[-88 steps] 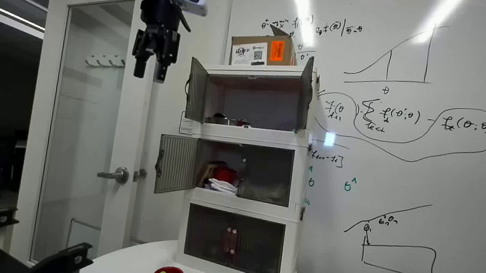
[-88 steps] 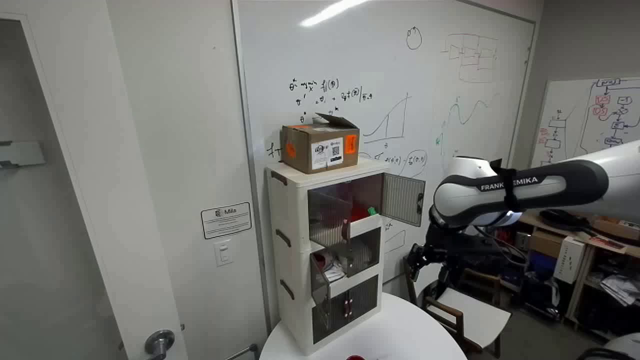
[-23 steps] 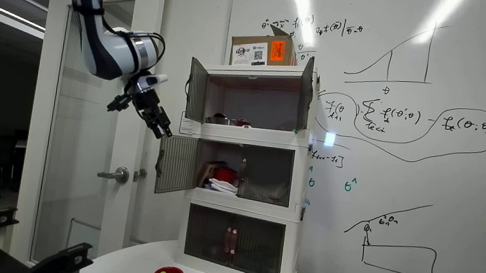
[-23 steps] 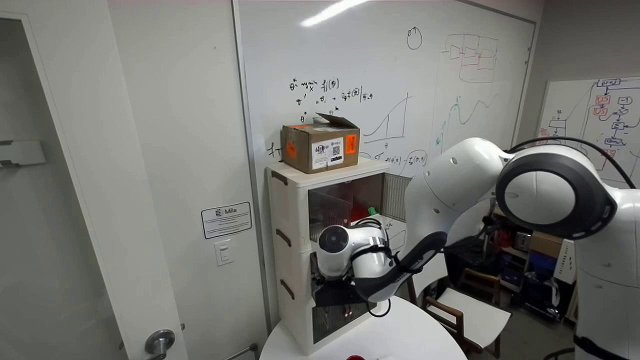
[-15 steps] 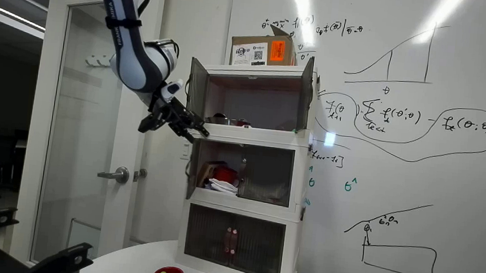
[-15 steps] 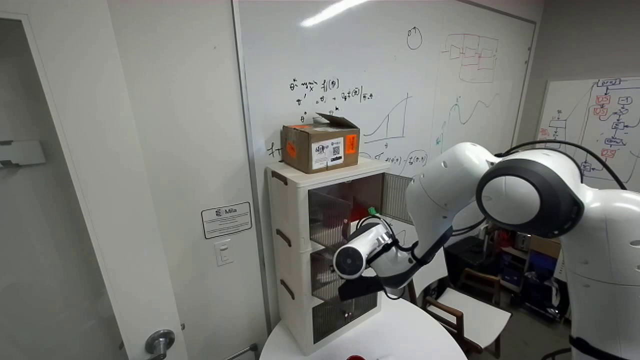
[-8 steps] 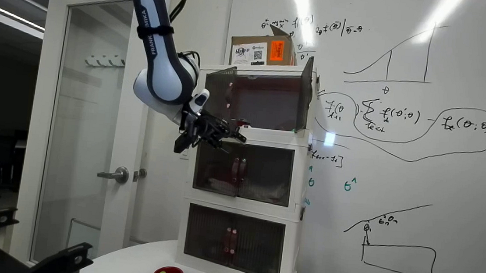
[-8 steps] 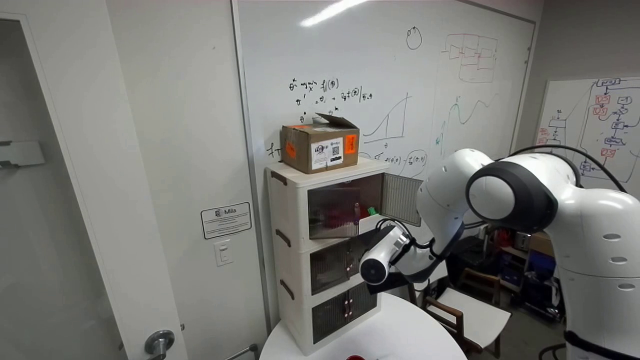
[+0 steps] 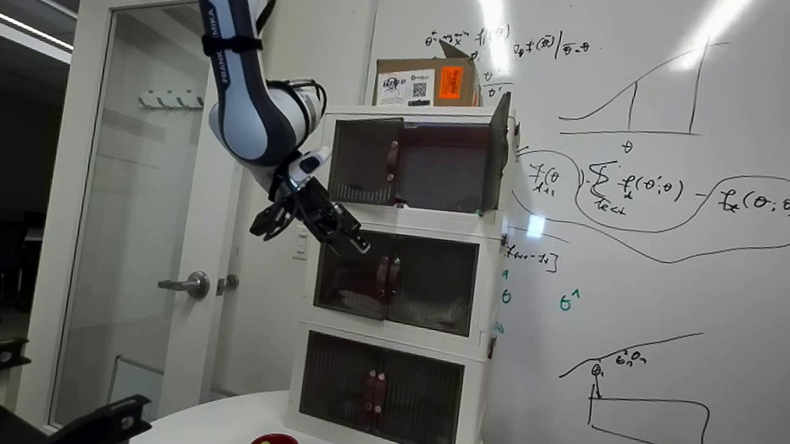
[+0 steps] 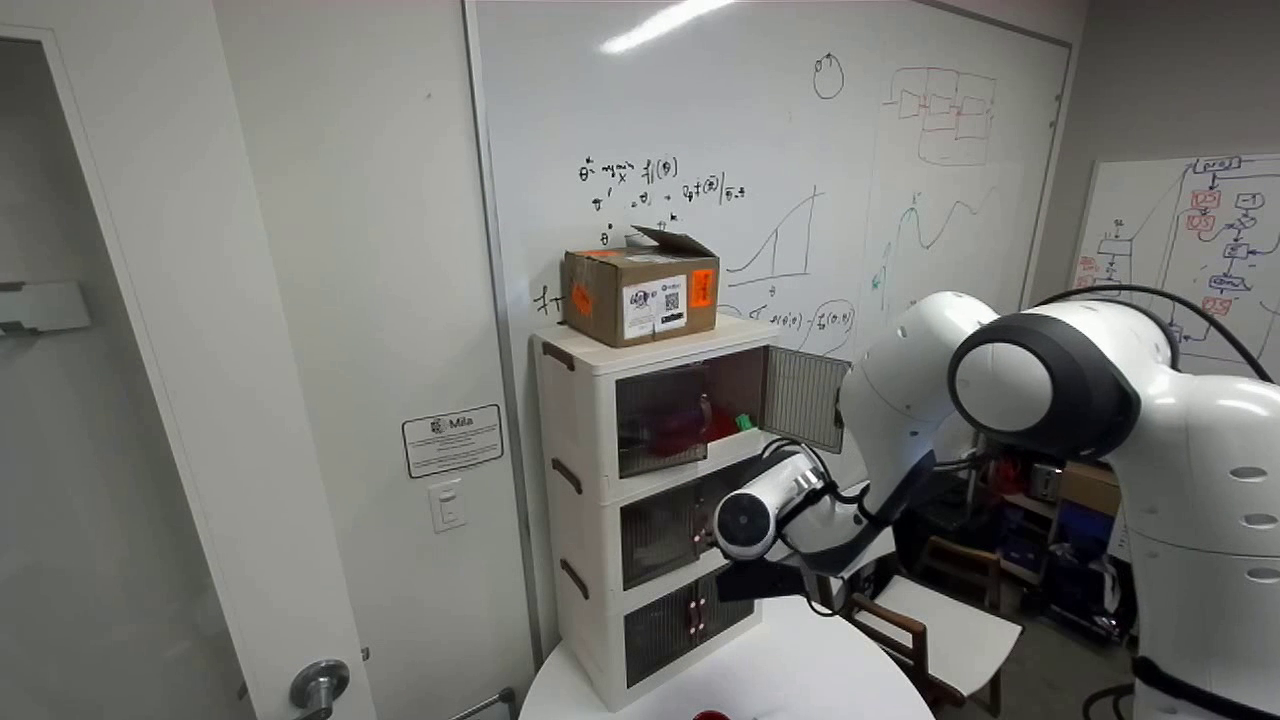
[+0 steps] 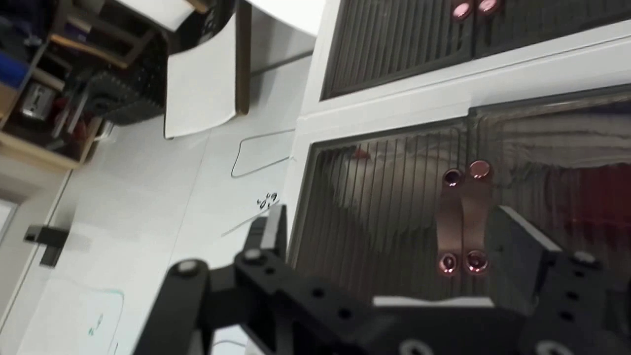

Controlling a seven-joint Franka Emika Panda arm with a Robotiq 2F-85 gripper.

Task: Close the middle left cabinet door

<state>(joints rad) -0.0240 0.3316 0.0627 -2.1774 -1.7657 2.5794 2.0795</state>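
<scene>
Well, from here I see the gripper (image 11: 388, 212) w/ its fingers (image 11: 515, 256) spread wide, near the middle left cabinet door (image 9: 354, 279); can't tell if they touch. That door's on the L, mid. row of the white cabinet (image 9: 438, 221), closed or almost. The top R door (image 9: 497, 152) sticks way out.

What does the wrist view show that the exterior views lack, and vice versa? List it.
Wrist view only: a black bracket-like thing at the edge of the whiteboard, and the open black gripper from behind.
Exterior views only: the brown cardboard box and the open, tinted top right door.
Shared: that whiteboard, the white cabinet and the tinted see-through middle left cabinet door.
</scene>
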